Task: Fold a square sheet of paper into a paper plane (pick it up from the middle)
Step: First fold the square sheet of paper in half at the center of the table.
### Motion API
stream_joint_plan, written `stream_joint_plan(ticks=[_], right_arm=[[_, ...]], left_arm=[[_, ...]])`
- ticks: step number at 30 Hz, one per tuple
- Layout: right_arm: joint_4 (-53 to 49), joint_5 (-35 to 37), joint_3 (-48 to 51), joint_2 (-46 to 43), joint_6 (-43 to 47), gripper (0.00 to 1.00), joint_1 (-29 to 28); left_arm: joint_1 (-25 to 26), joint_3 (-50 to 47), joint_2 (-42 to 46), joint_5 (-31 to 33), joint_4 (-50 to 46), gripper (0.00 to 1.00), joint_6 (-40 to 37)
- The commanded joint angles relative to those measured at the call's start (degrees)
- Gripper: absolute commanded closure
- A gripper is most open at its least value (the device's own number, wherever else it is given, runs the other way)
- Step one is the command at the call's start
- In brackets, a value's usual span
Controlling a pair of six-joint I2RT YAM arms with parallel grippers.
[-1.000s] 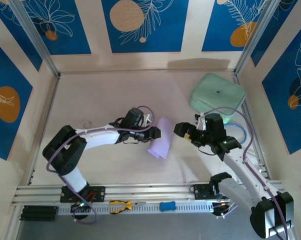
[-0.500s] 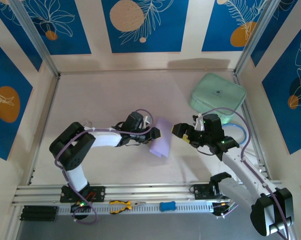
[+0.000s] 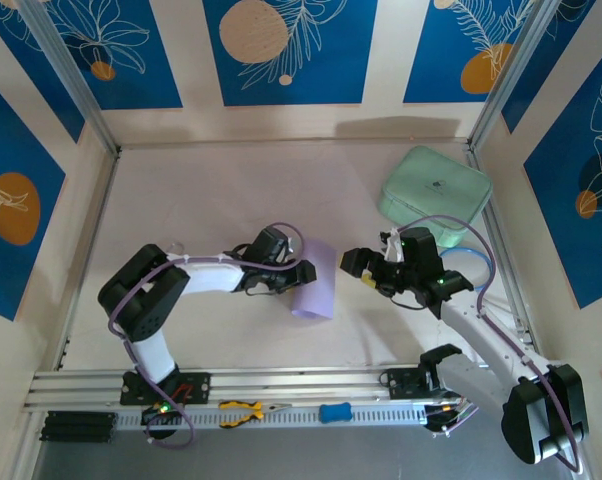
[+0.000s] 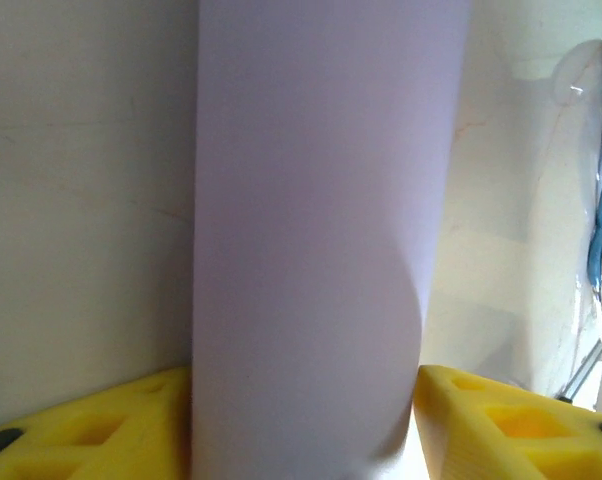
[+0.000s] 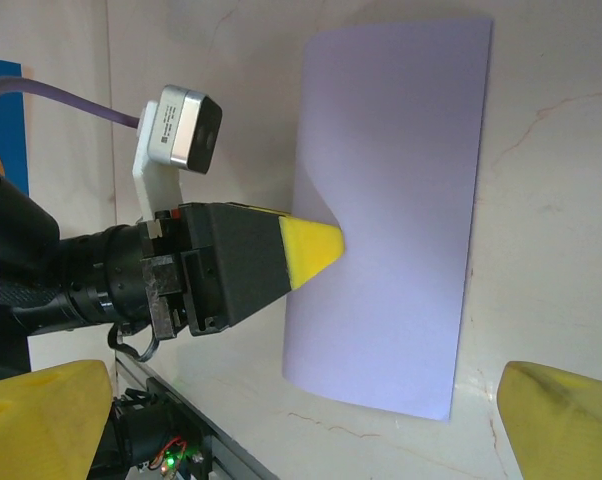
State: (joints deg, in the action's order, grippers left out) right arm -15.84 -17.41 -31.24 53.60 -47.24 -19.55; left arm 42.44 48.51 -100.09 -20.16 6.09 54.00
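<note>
The square sheet of paper point(image 3: 316, 285), pale lavender, lies folded over into a rectangle at mid table. In the left wrist view the paper point(image 4: 311, 250) stands as a broad band between my left gripper's point(image 4: 303, 385) yellow fingers, with a thin gap at the right finger point(image 4: 481, 420). My left gripper point(image 3: 299, 275) sits at the paper's left edge, jaws apart. In the right wrist view the paper point(image 5: 391, 200) lies mostly flat, its left edge bowed up at the left gripper's yellow fingertip point(image 5: 311, 250). My right gripper point(image 3: 353, 265) hovers just right of the paper, wide open and empty point(image 5: 306, 400).
A mint-green rounded case point(image 3: 436, 192) stands at the back right. A blue cable loop point(image 3: 476, 265) lies right of the right arm. Yellow pliers point(image 3: 243, 410) and a blue piece point(image 3: 335, 412) rest on the front rail. Panels wall the table.
My left gripper's jaws have widened and the paper has settled lower and flatter on the table. The right gripper has edged slightly left toward the paper.
</note>
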Motion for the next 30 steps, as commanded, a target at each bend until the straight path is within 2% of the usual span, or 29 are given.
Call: stream_joint_plan(ticks=[1, 5, 11, 16, 30], right_arm=[[0.1, -0.6, 0.6, 0.3, -0.7, 0.01, -0.4], [0.3, -0.6, 0.6, 0.8, -1.0, 0.01, -0.5], [0.9, -0.6, 0.5, 1.8, -1.5, 0.01, -1.3], [1.5, -0.1, 0.6, 2.8, -2.0, 0.01, -2.4], [4.3, 0.7, 1.0, 6.8, -2.9, 0.01, -4.6]], left_arm=[[-0.3, 2.1, 3.0, 3.7, -8.5, 0.4, -4.7], [-0.3, 3.0, 5.0, 6.1, -12.9, 0.4, -8.0], [-0.5, 4.6, 5.8, 8.3, -17.6, 0.46, -12.1], [-1.3, 4.2, 4.9, 8.4, -17.0, 0.52, -11.5], [-1.7, 6.0, 1.4, 10.2, -20.5, 0.51, -11.3]])
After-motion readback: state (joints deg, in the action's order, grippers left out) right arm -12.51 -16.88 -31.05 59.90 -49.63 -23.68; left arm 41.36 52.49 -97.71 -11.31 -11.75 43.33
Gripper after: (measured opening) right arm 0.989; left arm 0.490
